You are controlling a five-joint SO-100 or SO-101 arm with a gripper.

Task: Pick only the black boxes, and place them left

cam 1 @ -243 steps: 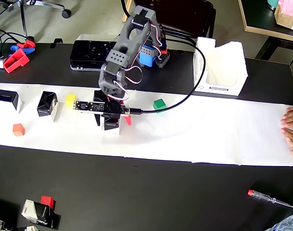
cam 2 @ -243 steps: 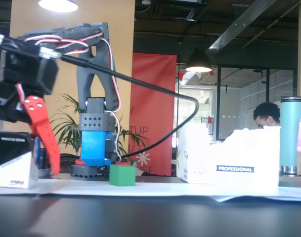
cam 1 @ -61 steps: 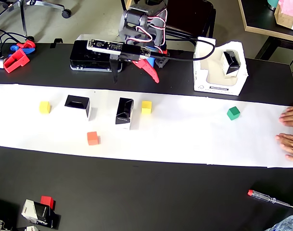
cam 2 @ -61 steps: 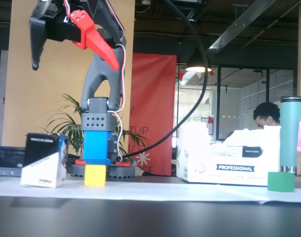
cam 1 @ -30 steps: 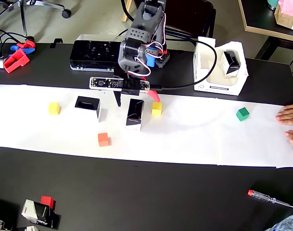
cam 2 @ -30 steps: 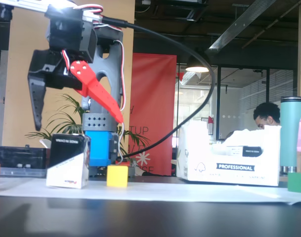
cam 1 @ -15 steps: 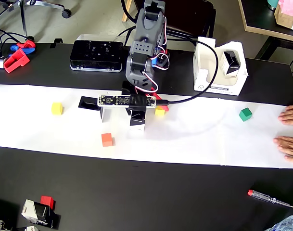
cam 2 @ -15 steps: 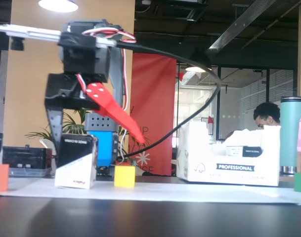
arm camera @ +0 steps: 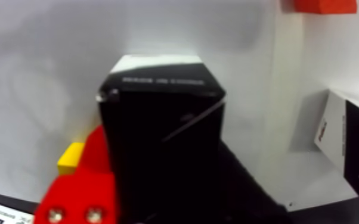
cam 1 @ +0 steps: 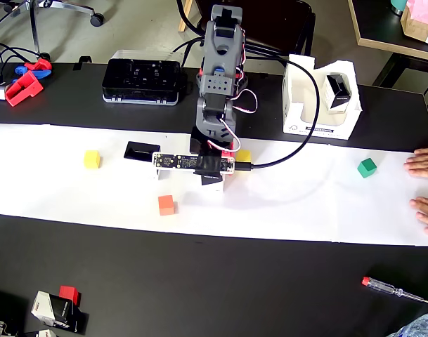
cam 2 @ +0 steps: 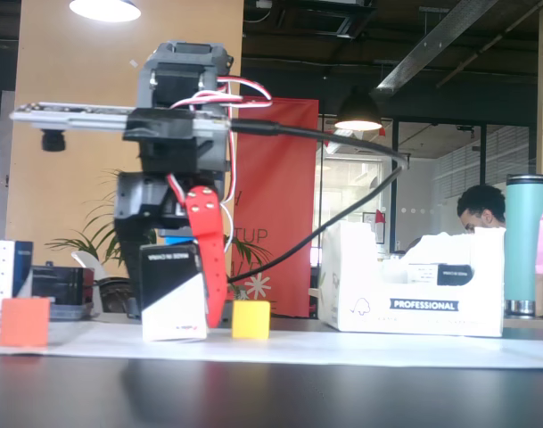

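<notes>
Close to the wrist camera, centre frame, the hand (arm camera: pixel 158 196) brackets an upright black box (arm camera: pixel 161 149), red finger (arm camera: pixel 83 190) against its left side; it looks closed on it, though the far finger is dark. Behind, lower left, sits a yellow cube (arm camera: pixel 70 158). Right edge shows another black box (arm camera: pixel 352 143); upper right, an orange cube (arm camera: pixel 325 5).

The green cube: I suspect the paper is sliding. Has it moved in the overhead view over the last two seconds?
Yes. The green cube has drifted right, from below the white carton tray to beyond its right edge.
</notes>
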